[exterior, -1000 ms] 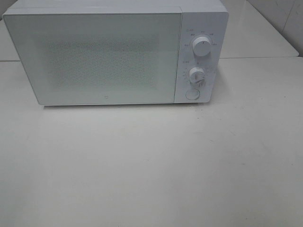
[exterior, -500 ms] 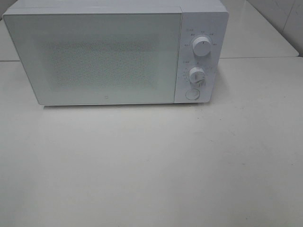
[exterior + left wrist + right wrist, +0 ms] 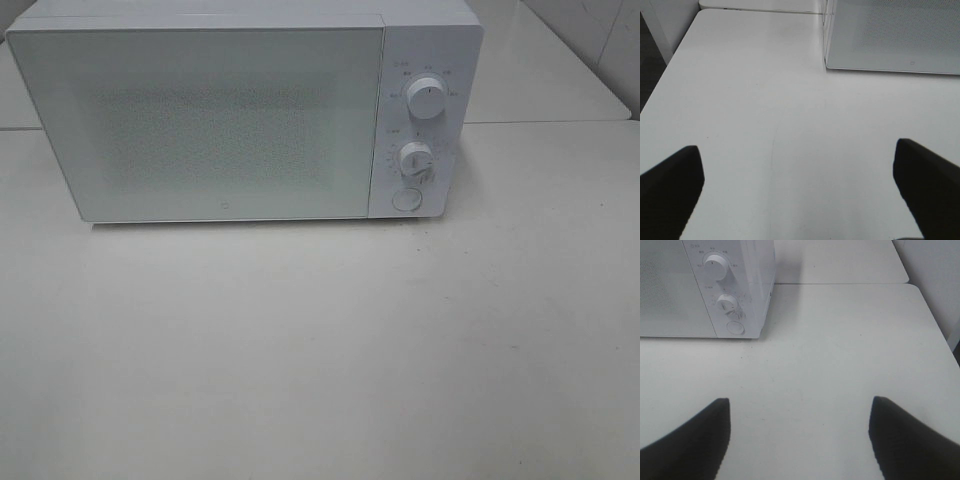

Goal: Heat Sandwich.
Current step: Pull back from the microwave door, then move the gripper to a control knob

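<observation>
Only the right gripper has shifted over the last second. Left gripper [image 3: 797, 190] and right gripper [image 3: 800, 440] both hang with black jaws spread wide, empty, above the plain white tabletop [image 3: 320, 350]. Beyond them stands the white box-shaped microwave oven [image 3: 220, 120], its door shut. Where the sandwich lies cannot be told.

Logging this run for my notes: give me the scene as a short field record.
microwave: on the table, door closed
controls: upper knob, lower knob, round button beneath them
sandwich: not in view
left tool: open, empty, above bare table
right tool: open, empty, facing the controls
</observation>
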Controlling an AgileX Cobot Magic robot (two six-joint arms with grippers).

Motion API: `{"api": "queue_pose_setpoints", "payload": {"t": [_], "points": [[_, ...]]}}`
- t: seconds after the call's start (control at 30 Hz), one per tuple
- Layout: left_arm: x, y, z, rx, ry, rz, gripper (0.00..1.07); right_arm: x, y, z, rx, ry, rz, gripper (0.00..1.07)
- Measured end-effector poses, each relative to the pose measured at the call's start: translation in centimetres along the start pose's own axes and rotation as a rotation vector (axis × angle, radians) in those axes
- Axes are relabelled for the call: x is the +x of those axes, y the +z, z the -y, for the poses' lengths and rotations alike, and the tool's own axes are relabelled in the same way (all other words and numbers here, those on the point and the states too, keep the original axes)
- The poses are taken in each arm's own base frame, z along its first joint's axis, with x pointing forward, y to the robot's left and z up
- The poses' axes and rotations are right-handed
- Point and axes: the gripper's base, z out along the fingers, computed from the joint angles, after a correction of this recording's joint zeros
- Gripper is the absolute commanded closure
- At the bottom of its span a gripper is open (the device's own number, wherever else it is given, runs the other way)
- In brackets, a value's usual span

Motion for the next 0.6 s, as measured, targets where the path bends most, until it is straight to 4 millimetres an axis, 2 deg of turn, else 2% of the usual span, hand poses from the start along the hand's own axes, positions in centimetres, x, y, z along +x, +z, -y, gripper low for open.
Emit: {"api": "queue_pose_setpoints", "payload": {"t": [0.23,0.47,0.6], "points": [[0.0,0.0,0.0,0.0,0.001,0.0,0.09,-2.2,2.4,-0.3,-0.007,-0.006,0.015,0.33],[0.0,0.0,0.0,0.0,0.001,0.0,0.09,-3.4,4.5,-0.5,-0.01,-0.01,0.004,0.33],[0.0,0.0,0.0,0.0,0.001,0.0,0.09,-4.6,6.8,-0.7,-0.015,-0.014,-0.005,0.33]]}}
